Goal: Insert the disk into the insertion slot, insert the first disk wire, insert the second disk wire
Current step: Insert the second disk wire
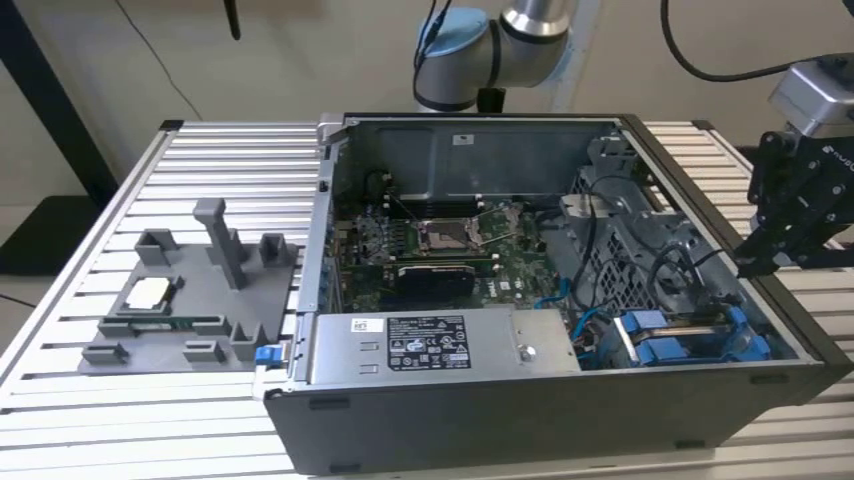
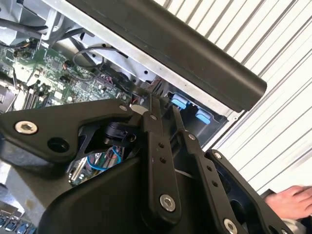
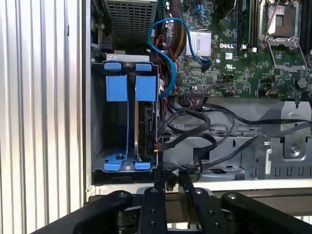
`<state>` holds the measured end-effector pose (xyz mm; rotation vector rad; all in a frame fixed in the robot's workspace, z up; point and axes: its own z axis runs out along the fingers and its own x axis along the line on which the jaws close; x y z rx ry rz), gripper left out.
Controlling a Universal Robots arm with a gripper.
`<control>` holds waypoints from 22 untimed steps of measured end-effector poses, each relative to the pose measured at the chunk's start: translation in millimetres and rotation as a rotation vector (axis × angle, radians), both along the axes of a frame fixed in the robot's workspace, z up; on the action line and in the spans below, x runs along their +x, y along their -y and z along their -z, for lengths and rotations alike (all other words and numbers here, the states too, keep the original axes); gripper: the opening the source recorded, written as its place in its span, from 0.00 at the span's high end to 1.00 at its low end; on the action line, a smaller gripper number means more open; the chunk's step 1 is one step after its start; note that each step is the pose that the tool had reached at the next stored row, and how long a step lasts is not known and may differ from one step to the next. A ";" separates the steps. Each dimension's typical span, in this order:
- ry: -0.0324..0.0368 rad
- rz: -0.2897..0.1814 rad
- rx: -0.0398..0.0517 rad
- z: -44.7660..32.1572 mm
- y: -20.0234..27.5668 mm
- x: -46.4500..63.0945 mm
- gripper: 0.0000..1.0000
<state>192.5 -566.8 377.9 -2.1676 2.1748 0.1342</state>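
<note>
Exterior view: an open computer case [image 1: 534, 430] lies on a slatted table [image 1: 120, 430]. A grey fixture tray [image 1: 174, 300] sits towards the exterior view's left. Inside the case, a power-supply box [image 1: 441, 345] lies along the near wall with the motherboard [image 1: 441, 235] behind it. The insertion slot [image 1: 687, 340], marked by its blue rails, is in the lower right corner of the case. The gripper [image 1: 754, 262] hangs at the exterior view's right, just outside and above the case's side wall.

Second wrist view: the gripper [image 2: 162, 109] has its two fingers [image 2: 157, 136] a narrow gap apart, with nothing seen between them. Beyond the tips lie the slot's blue tabs [image 2: 179, 103], under the dark case rim [image 2: 195, 53]. A person's hand [image 2: 292, 200] rests on the table slats.

First wrist view: the gripper [image 3: 171, 181] hovers over the case wall [image 3: 234, 185], its jaws apart by the same small gap. The disk [image 3: 149, 124] stands edge-on inside the insertion slot [image 3: 127, 58], in the compartment nearer the motherboard [image 3: 234, 63]. Black cables [image 3: 204, 114] run up to the disk's edge, though I cannot tell whether they are plugged in. A blue cable [image 3: 171, 73] loops just beside the slot.
</note>
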 end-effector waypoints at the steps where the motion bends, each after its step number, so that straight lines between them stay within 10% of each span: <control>1: -0.0006 0.000 0.0049 2.4 0.0 0.8 0.74; 10: -0.0006 0.000 0.0072 6.6 0.0 0.8 0.74; 22: -0.0003 0.018 0.0480 7.4 0.0 0.0 0.84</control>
